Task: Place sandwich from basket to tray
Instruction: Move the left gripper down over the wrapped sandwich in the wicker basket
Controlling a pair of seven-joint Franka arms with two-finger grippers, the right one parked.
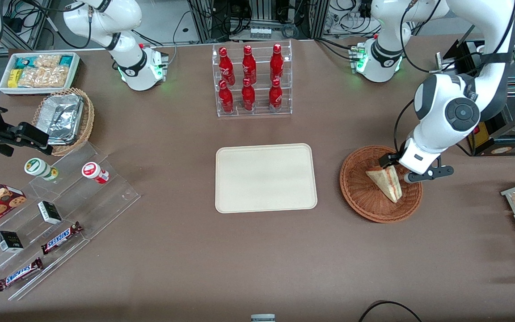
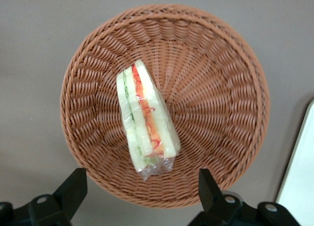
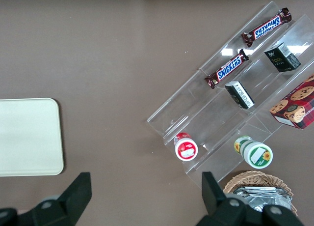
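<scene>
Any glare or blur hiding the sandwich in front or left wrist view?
Front view: sharp, evenly lit; sandwich in the basket is partly covered by the open gripper, not by glare. Left wrist view: sandwich sharp, slight sheen on its wrap, soft shadow beside it; tray edge washed out bright.

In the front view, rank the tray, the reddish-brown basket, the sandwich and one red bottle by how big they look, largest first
1. tray
2. basket
3. sandwich
4. red bottle, close to the sandwich, so unsure

The gripper hovers open above the sandwich.
</scene>
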